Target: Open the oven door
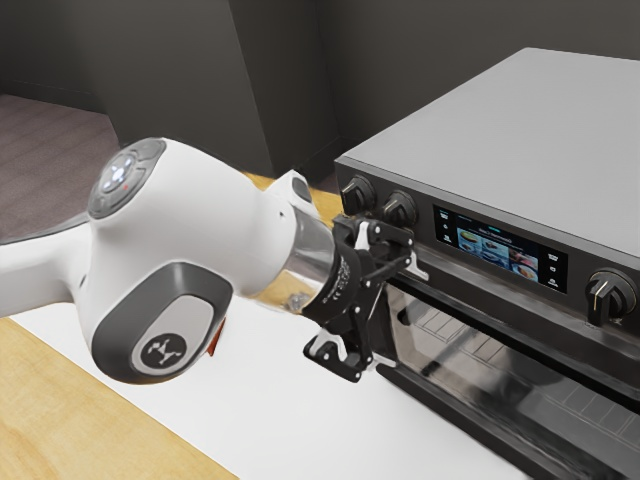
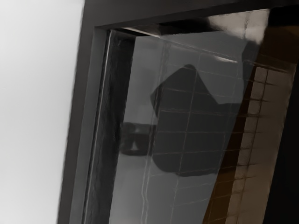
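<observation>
Bench: pale wood, white surface over part of it. Oven set at the exterior view's right, dark front turned toward the arm. The arm is reached in from the exterior view's left.

Door: low on the oven's front, beneath the controls; wide glass in a dark frame, rack lines visible through it, judged shut. Reflections are carried on the glass, so it is likely slick and poor for gripping. A fairly heavy panel is expected, stiff at first, then pulled down by its own weight if hinged below. Glass to be treated as breakable; hard pokes to be avoided.

Display lit; knob beside it, to be kept clear of.

Fingers: spread wide, nothing pinched, held near the door's end; contact cannot be told. Purchase is best sought on the dark bar or lip along the door's upper edge, taken from above and below, then drawn outward and down in an arc. Near the end, twisting may be felt; nearer the middle, an evener pull is expected.
</observation>
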Controlling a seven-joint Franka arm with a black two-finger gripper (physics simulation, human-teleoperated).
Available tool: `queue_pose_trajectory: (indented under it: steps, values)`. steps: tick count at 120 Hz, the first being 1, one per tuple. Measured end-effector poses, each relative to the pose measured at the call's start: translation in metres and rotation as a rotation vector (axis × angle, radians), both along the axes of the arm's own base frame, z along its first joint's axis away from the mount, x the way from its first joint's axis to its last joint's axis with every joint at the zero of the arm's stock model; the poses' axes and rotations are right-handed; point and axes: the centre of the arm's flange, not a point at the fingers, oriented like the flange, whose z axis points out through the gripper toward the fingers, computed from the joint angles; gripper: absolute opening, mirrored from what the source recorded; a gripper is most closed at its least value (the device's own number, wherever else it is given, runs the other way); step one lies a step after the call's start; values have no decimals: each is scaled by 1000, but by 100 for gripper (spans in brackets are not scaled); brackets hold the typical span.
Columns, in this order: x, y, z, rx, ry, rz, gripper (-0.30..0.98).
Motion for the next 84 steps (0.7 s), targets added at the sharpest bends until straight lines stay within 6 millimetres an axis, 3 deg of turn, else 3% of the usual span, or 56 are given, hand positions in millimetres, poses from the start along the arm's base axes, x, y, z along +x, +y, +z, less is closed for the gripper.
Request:
queue_pose_trajectory:
  steps: [13,24,40,49,55,58,66,69,71,76,80,84]
  values:
    - [-24,12,-11,9,-5,4,68]
    - [-56,16,-12,19,-33,20,68]
    - [-126,25,-5,57,-138,94,68]
    - [-179,28,16,49,-261,234,68]
    - [-193,24,18,27,-282,281,68]
    - [-191,27,27,13,-272,283,68]
    - [-151,57,143,52,-255,207,68]
    - [-126,83,185,94,-239,183,68]
    - [-109,103,202,125,-218,175,68]
    - [-71,154,212,197,-129,163,68]
    - [-44,186,199,236,-37,151,68]
    - [-30,205,184,264,42,131,69]
